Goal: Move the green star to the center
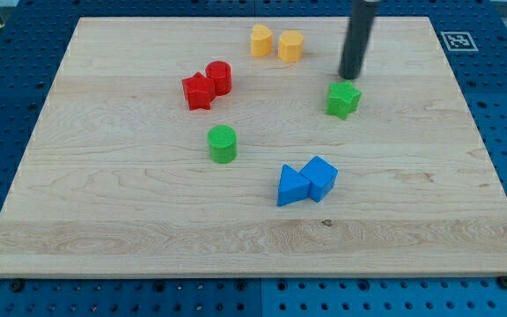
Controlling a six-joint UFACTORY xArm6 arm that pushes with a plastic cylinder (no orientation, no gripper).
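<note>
Pale wooden board (148,229) on a blue pegboard bench fills the frame, its grain running left to right. On it, right of centre in the upper half, sits the green star (343,99). Just above the star, my tip (350,77) rests at the board's surface, close to the star's upper edge; whether the two touch cannot be told. The dark rod rises straight up from there, leaning slightly to the right, and leaves the frame at the top; being a plain rod, it has no jaws and grips nothing. Left of the rod, near the upper edge, a yellow block (261,40) and a yellow cylinder-like block (290,46) stand side by side. Further left, in the upper left part of the board, a red star (199,92) and a red cylinder (219,77) touch each other. A green cylinder (223,143) stands alone near the middle of the board, left and below the star. Below the star, a blue triangle (292,186) and a blue cube (320,177) press together. A black-and-white square marker (457,40) lies at the upper right, beyond the board's corner; its pattern carries no readable text.
</note>
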